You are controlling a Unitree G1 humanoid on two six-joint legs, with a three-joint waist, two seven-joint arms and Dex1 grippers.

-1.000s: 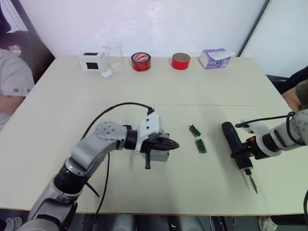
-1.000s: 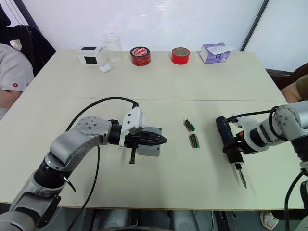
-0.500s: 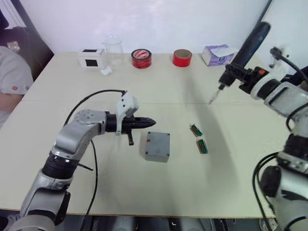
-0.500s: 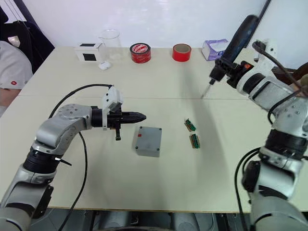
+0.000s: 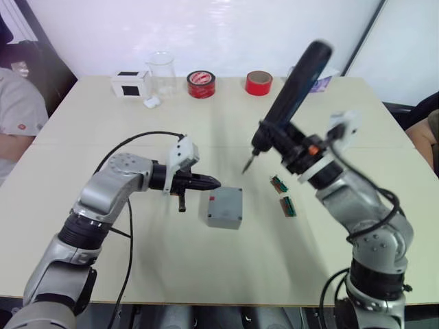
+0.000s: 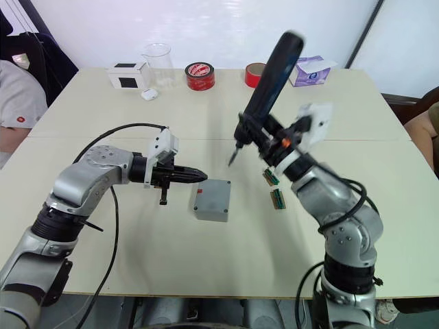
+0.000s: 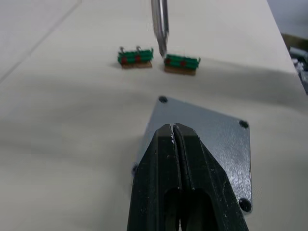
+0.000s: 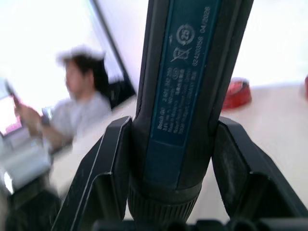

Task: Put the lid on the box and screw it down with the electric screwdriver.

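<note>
Grey box (image 5: 224, 208) lay lidded on the table (image 5: 206, 267).
We saw the left gripper (image 5: 214, 182) pressed together beside it; the right gripper (image 8: 166, 159) pinched the screwdriver (image 5: 288, 92).

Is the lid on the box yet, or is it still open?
On. The lid covers the box, its flat top and corner screw holes showing in the left wrist view. Whether the screws are tightened, cannot tell.

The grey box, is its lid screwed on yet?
The lid already sits on the box. The right gripper holds the electric screwdriver tilted in the air, its tip above the table beside the box and touching nothing. The left gripper, fingers shut, hovers beside the box. All the screwing is left.
</note>
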